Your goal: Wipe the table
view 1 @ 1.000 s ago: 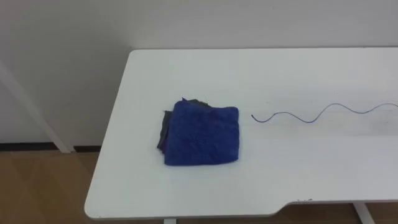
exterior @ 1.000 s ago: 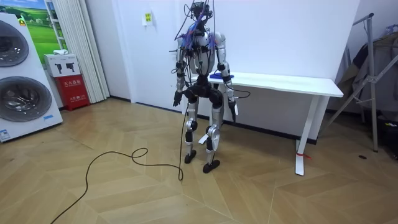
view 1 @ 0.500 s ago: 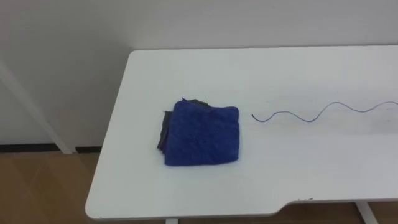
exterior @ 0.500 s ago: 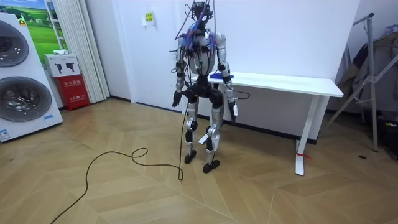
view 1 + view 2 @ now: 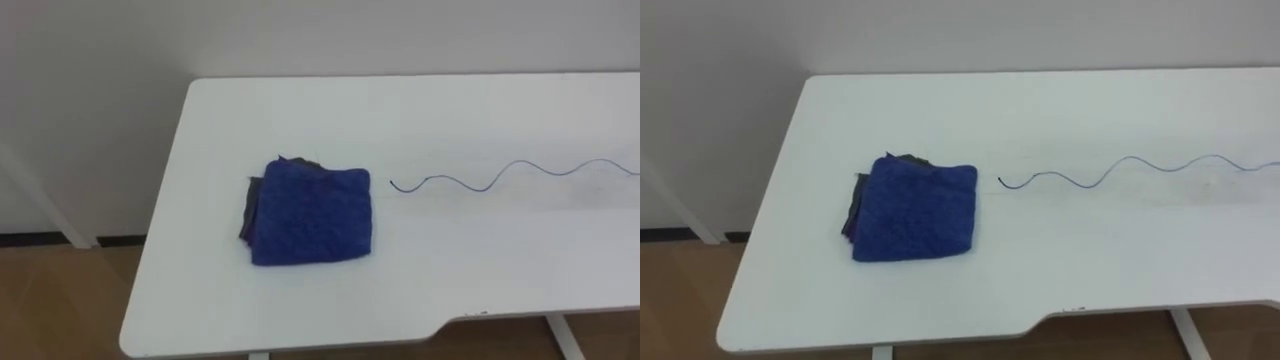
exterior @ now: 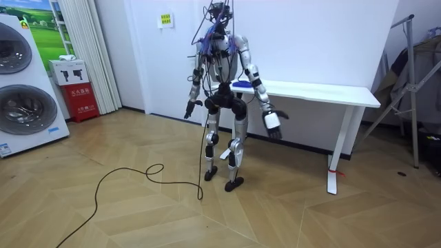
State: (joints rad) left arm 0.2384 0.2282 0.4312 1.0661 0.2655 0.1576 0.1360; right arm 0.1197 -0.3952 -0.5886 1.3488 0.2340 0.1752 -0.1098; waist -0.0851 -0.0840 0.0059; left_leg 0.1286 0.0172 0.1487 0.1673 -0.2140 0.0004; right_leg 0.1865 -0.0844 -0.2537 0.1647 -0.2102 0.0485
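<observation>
The folded blue cloth [image 5: 308,212] is being left flat on the white worktop [image 5: 450,110], towards its left end and a little nearer the front edge than the wall. A dark grey layer is peeking out along its left side. It is probably being kept there so it can be picked up before any wiping starts. Just to its right, clear of the cloth, a thin wavy blue pen line [image 5: 500,178] is running off towards the right. That is likely the mark to be wiped away, and it is not yet being touched.

From the eye views the close detail is being supplied: the fold of the cloth, the gap between it and the line, and the cut-out in the near edge.

From the room view the stance is being given. The robot is standing at the worktop's left end, facing the wall. The right robot hand [image 6: 273,122] is being held out to the room view's right, below worktop height, and the left robot hand [image 6: 188,110] is being held out low on the other side. Both are fully open, and no cloth is being carried in them.
</observation>
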